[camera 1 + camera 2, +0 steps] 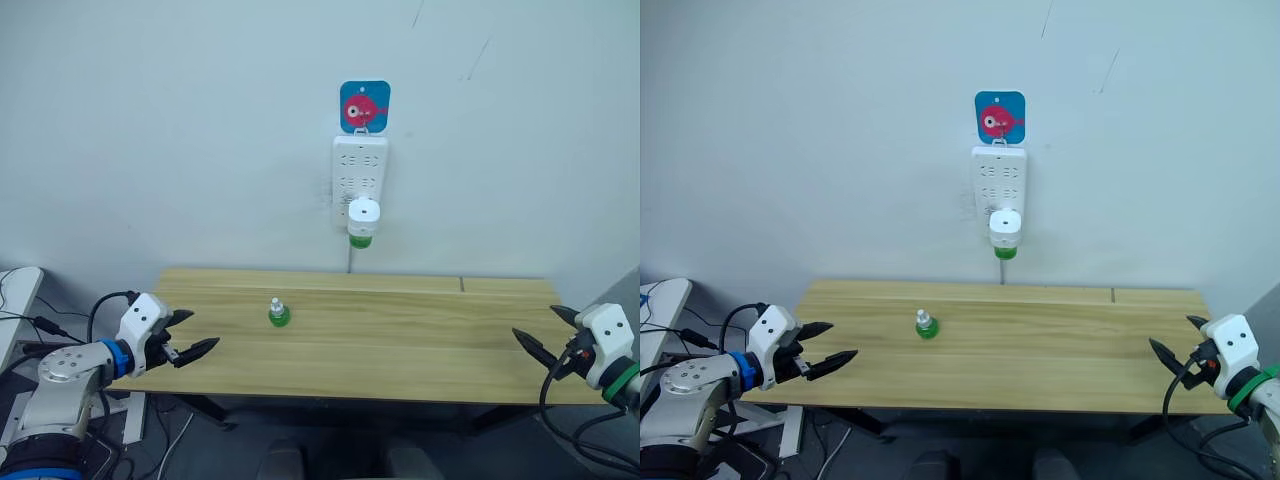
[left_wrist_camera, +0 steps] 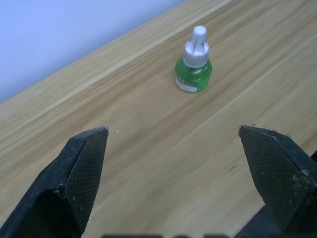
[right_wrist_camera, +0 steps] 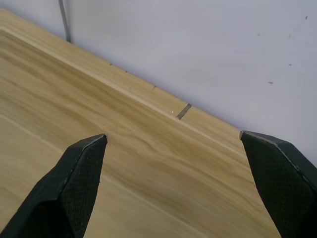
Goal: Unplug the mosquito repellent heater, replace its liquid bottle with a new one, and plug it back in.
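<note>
The white mosquito repellent heater (image 1: 363, 212) is plugged into the white power strip (image 1: 359, 170) on the wall, a green liquid bottle (image 1: 360, 238) hanging under it. A second green liquid bottle (image 1: 279, 313) with a white cap stands upright on the wooden table (image 1: 400, 340), left of centre; the left wrist view shows this bottle (image 2: 193, 68) ahead of the fingers. My left gripper (image 1: 192, 335) is open at the table's left end, empty. Over the table's right end my right gripper (image 1: 545, 332) is open and empty too.
A blue card with a pink figure (image 1: 364, 106) hangs above the power strip. A grey cable (image 3: 63, 20) runs down the wall behind the table. A white surface with black cables (image 1: 15, 300) stands at the far left.
</note>
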`<state>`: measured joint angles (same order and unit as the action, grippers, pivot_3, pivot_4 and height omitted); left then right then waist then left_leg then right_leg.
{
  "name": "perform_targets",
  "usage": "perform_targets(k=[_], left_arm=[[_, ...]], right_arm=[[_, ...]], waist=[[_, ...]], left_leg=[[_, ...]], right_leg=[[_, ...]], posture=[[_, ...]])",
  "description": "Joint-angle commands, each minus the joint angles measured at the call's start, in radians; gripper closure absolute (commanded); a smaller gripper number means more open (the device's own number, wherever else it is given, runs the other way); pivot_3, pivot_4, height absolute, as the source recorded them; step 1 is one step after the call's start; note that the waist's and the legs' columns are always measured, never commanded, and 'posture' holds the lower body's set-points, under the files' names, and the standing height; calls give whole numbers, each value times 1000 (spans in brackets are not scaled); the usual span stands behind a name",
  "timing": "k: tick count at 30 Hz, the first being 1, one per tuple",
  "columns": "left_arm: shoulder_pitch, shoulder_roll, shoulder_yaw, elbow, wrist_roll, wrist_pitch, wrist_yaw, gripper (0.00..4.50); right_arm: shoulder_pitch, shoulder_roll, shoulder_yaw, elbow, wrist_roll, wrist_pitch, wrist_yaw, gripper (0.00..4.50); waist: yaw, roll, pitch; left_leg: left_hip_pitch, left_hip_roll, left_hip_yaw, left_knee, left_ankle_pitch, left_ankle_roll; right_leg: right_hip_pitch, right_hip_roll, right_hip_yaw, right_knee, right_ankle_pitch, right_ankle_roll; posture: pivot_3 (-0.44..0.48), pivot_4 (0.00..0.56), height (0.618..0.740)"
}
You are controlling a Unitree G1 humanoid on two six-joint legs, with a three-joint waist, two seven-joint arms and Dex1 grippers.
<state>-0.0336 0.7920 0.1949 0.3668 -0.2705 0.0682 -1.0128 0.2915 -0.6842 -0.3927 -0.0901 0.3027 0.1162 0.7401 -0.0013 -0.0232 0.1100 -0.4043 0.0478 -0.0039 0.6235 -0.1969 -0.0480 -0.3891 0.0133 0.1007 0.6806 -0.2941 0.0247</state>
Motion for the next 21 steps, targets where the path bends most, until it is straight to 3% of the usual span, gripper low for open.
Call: perform_targets(k=[1, 5, 9, 19, 21], left_arm=[[-18, 18, 38, -105, -40, 58, 12, 0], [-56, -3, 14, -252, -67, 152, 29, 0], [-195, -53, -45, -318, -82, 236, 43, 0], [-537, -221, -97, -269, -140, 374, 96, 0], [-598, -254, -117, -215, -126, 360, 99, 360]], right_arm=[[-5, 7, -25, -110, 43, 25, -9, 13], [-40, 21, 3, -241, 89, 106, -35, 13], [-133, 57, 36, -389, 162, 228, -116, 13], [-300, 83, 142, -615, 231, 387, -228, 13], [-321, 88, 164, -639, 232, 405, -249, 0]], waist=[[0, 0, 21], [0, 0, 54], [-2, 0, 79], [-16, -4, 105], [-25, -5, 108]], left_leg=[[0, 0, 0, 0, 0, 0], [-2, 6, 1, 1, 0, 0], [-7, 0, 0, 1, 0, 0], [-15, -4, -10, 3, 0, 0], [-16, -4, -10, 3, 0, 0]], right_leg=[[0, 0, 0, 0, 0, 0], [2, -1, 1, 0, 0, 0], [0, 2, 0, 0, 1, 2], [-2, 4, -6, 0, 3, 12], [-2, 4, -6, 0, 3, 13]], posture=[[91, 168, 740], [58, 209, 740], [33, 225, 740], [-24, 234, 740], [-41, 242, 740]])
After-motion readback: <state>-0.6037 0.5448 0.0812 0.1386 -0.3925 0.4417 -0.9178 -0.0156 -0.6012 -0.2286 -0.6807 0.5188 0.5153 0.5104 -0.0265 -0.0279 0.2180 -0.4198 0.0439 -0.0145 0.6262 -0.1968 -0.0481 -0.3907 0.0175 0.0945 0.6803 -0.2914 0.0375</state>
